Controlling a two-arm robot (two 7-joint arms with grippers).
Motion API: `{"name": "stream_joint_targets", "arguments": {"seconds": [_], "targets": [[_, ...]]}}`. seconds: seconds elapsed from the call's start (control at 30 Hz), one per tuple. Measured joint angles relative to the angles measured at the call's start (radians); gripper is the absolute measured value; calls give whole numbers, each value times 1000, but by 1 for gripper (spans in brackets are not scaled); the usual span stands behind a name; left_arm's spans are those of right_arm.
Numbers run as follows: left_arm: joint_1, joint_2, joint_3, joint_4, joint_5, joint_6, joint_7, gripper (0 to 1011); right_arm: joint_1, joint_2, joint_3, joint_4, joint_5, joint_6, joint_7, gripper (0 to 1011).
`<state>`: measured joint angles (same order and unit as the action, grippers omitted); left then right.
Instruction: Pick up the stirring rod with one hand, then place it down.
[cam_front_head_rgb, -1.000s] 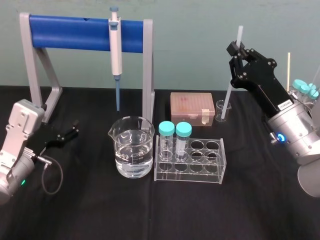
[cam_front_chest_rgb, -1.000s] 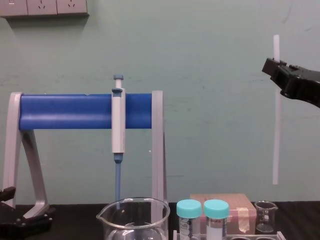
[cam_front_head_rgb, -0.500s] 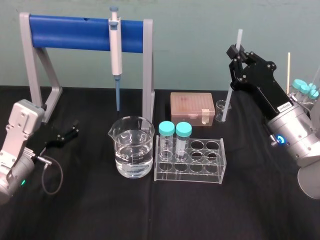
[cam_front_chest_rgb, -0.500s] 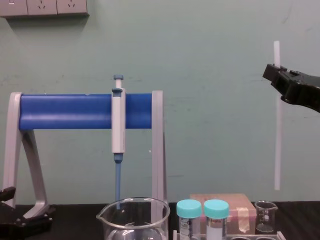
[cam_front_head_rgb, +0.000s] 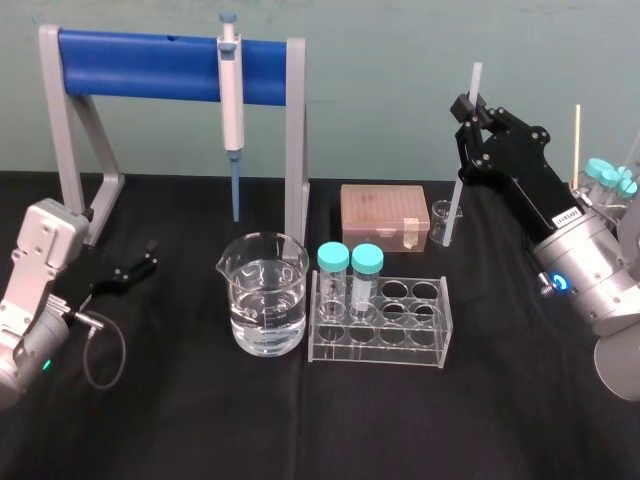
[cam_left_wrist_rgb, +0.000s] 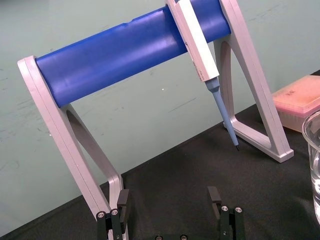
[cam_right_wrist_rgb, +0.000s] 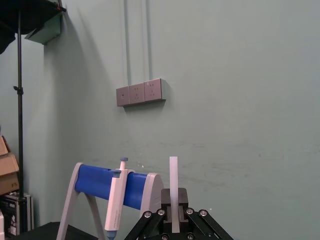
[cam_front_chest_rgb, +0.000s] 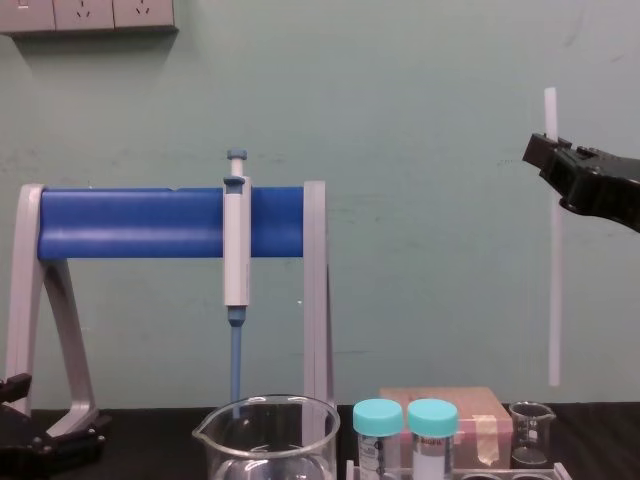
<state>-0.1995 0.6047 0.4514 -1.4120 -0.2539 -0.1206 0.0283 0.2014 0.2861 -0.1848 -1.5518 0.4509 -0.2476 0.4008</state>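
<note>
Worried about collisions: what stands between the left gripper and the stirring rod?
Head view: a water beaker, a tube rack and a pink box stand between the left gripper and the stirring rod in the right gripper.

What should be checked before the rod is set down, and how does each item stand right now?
1. Right gripper shut on the stirring rod: ok.
2. Rod close to upright: ok.
3. Rod's lower tip above the small beaker's rim: ok.
4. Tip lined up over the beaker's mouth: cannot tell.
5. Left gripper open, parked low at the far left, away from the rod: ok.
</note>
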Motion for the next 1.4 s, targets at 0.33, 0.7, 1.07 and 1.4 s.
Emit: {"name": "stream_joint_targets", "arguments": {"seconds": [0.33,0.7,1.07,1.4], "targets": [[0,0,0,0,0,0,0,1001,-3,0,1,-5,0,0,-3,72],[0,0,0,0,0,0,0,1000,-7,1,2,-11,-4,3,-5,72],[0,0,0,0,0,0,0,1000,-9,1,3,-17,-4,2,-6,72],[0,0,0,0,0,0,0,1000,-10,0,4,-17,-7,1,-7,72]]}}
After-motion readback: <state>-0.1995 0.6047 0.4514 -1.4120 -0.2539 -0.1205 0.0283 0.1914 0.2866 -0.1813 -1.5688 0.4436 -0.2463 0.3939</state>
